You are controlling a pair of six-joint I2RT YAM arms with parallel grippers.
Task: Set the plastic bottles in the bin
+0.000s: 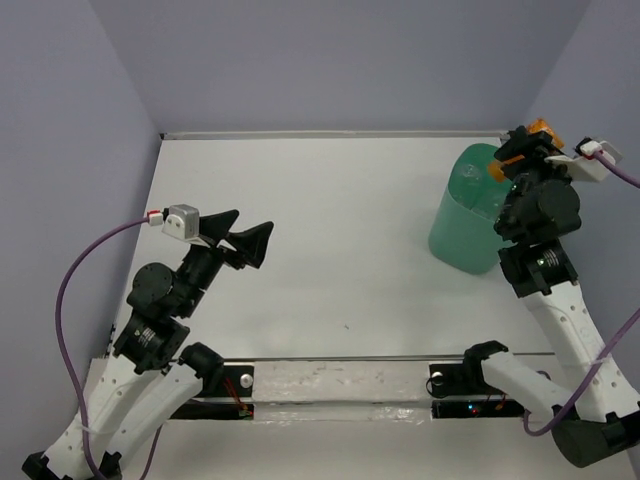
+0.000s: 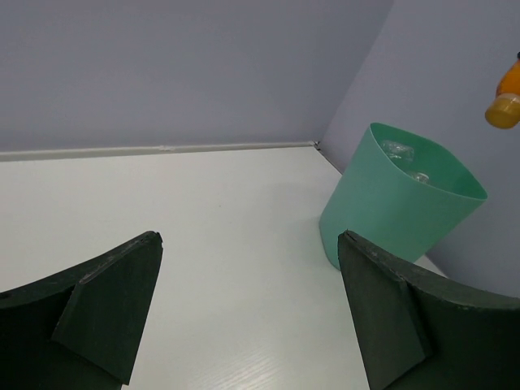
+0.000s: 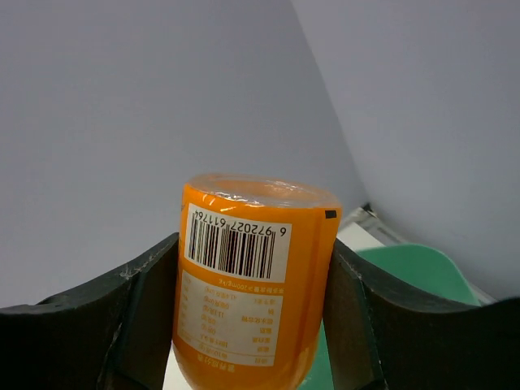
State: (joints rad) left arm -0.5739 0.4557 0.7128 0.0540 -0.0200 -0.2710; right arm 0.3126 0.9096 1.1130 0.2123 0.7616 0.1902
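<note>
My right gripper (image 3: 253, 248) pinches one glossy orange bottle (image 3: 256, 325) by one tapered mint bin (image 2: 390, 215) holding two clear bottles (image 2: 398, 149); left gripper (image 2: 249, 240) gapes wide, empty.

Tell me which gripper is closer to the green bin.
Right. The right gripper is over the bin, at its right rim, gripping the orange bottle; the left gripper hangs open far to its left across the table.

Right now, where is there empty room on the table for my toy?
The white middle of the table is bare, from the left pincer across to the green bin and back to the far wall. The far right corner is crowded: the right pincer holds an orange bottle over the bin.
</note>
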